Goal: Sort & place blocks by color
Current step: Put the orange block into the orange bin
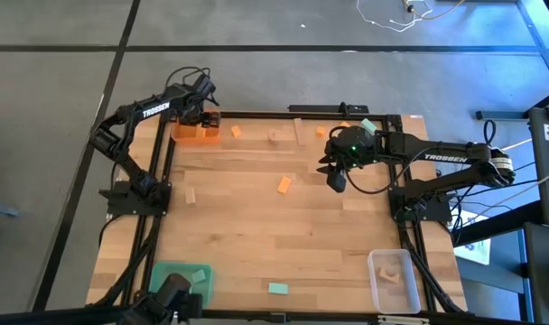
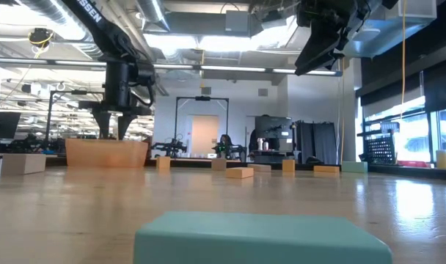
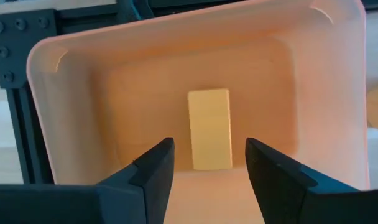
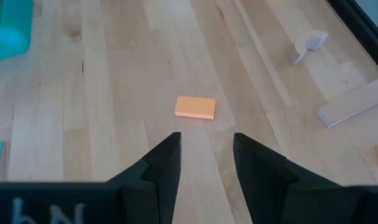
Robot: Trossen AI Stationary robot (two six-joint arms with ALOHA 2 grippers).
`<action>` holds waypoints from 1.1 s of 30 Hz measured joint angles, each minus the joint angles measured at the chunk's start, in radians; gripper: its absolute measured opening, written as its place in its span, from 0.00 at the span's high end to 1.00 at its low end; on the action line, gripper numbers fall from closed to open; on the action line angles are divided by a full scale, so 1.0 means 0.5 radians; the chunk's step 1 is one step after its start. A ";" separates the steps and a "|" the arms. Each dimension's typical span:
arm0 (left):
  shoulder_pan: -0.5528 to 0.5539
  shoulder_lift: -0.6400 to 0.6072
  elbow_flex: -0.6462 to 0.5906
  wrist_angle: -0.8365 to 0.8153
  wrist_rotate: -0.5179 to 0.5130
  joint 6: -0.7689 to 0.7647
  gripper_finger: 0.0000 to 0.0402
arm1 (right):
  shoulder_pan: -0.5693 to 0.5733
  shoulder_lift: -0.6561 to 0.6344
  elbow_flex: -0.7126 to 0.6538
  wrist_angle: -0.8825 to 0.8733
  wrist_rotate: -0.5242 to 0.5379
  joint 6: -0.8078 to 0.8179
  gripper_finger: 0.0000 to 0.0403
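Note:
My left gripper point(image 3: 207, 146) is open and hovers above the orange tray point(image 3: 64, 93) at the table's far left corner point(image 1: 196, 133). One orange block point(image 3: 209, 129) lies flat on the tray's floor, below the gap between the fingers. My right gripper point(image 4: 206, 140) is open and raised above the table's middle right point(image 1: 336, 176). An orange block point(image 4: 196, 107) lies flat on the wood just ahead of its fingertips point(image 1: 283, 185). Other blocks lie scattered: an orange one point(image 1: 236, 131), pale wood ones point(image 1: 191, 195), and a teal one point(image 1: 277, 289) near the near edge.
A green tray point(image 1: 180, 280) with a teal block in it sits at the near left corner. A clear tray point(image 1: 392, 280) holding a wood block sits at the near right. A long wood strip point(image 1: 299, 131) and more small blocks lie along the far edge.

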 joint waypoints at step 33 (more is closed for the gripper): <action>-0.752 -0.340 0.002 0.560 0.387 0.411 0.53 | 0.000 0.000 0.000 0.042 0.000 0.079 0.64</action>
